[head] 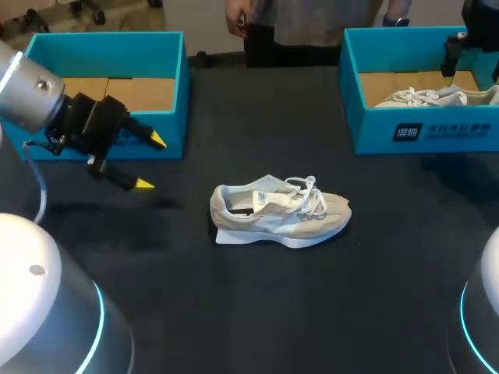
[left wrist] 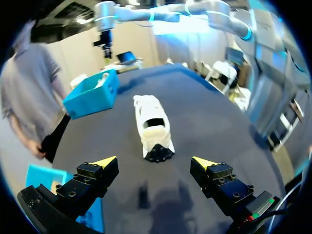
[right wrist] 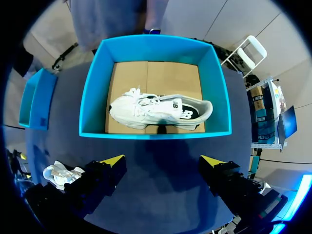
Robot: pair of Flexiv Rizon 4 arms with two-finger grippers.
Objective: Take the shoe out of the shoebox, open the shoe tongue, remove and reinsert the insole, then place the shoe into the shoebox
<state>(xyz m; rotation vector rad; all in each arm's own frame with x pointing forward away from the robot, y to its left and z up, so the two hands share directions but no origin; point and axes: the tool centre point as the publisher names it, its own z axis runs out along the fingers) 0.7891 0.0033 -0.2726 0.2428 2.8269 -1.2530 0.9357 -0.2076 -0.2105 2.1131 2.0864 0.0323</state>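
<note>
The shoe (head: pixel 281 212) is lying on its sole in the middle of the table (head: pixel 234 312), outside both boxes, with its laces bunched over the tongue. I am judging the take-out step done and the tongue-opening step as the one in hand.

My left gripper (head: pixel 151 162) is hanging wide open and holding nothing, near the shoe's heel end. It is facing along the shoe's length, so next it needs to come in and steady the heel.

My right gripper (right wrist: pixel 163 159) is also gaping wide and empty. It is hovering well apart from the shoe, above the right shoebox (right wrist: pixel 153 43), where a second shoe (right wrist: pixel 158 111) is lying on the cardboard floor. It needs to come across to the laces.

The left shoebox (head: pixel 168 117) is sitting open just beyond my left gripper. The tabletop is showing dark and matte.
</note>
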